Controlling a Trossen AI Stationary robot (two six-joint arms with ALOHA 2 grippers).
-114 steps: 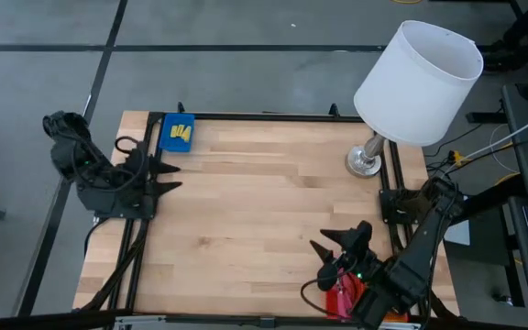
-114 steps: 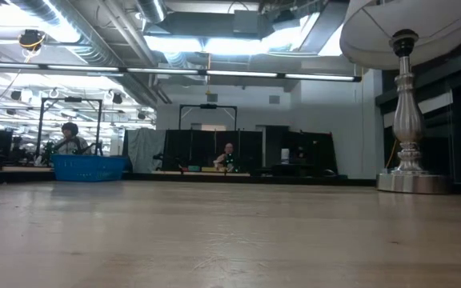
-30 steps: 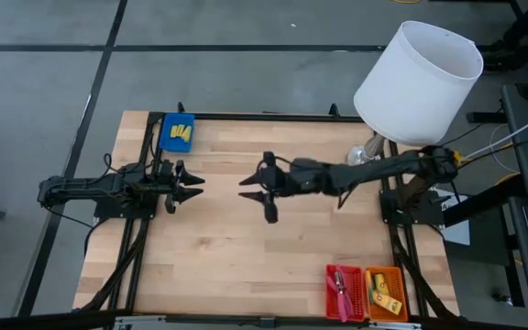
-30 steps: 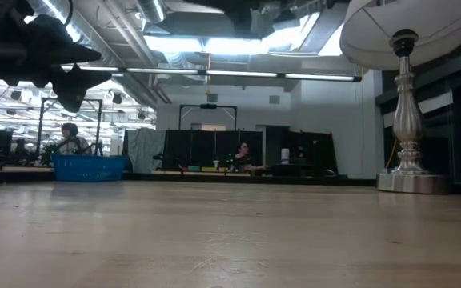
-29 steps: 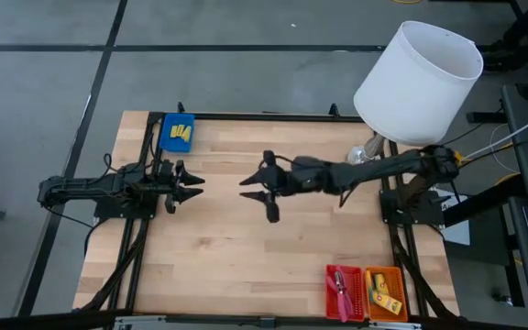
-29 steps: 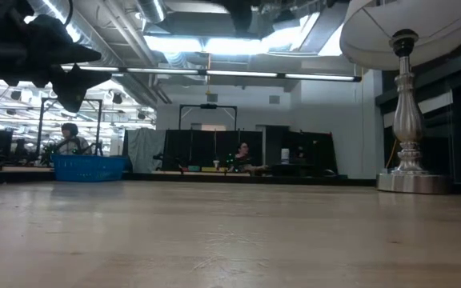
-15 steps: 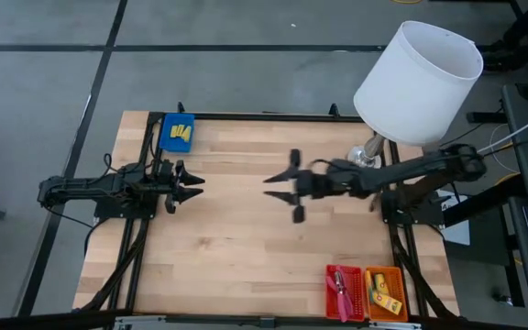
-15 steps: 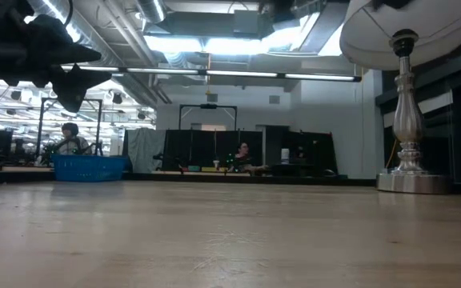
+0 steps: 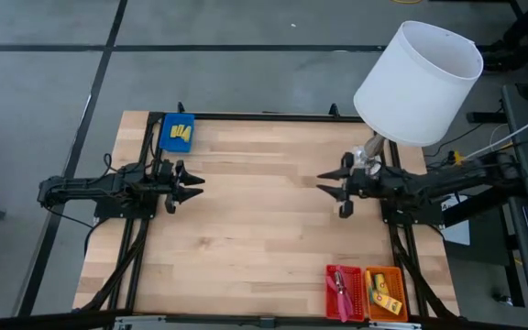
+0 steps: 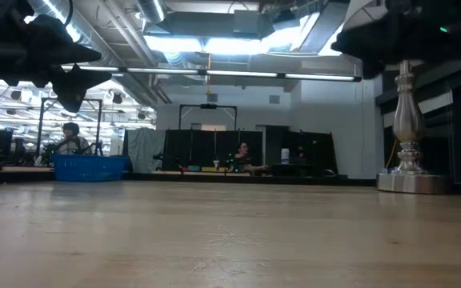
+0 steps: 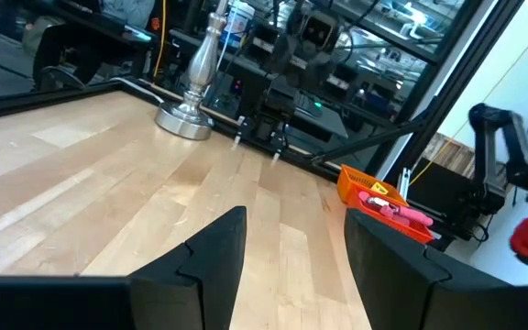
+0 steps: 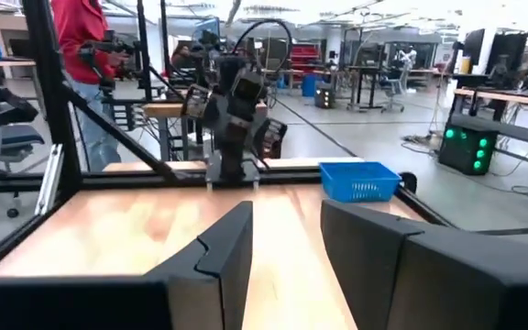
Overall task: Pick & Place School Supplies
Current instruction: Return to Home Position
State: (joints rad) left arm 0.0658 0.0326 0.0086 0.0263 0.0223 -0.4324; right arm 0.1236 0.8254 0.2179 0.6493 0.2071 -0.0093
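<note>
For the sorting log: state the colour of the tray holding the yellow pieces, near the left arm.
The tray is blue; the high view shows it best.

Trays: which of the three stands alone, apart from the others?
The blue tray, in the table corner near the left gripper, holding yellow pieces; the red tray and orange tray sit side by side elsewhere.

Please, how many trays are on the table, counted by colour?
Blue tray: 1
Red tray: 1
Orange tray: 1
Total: 3
</note>
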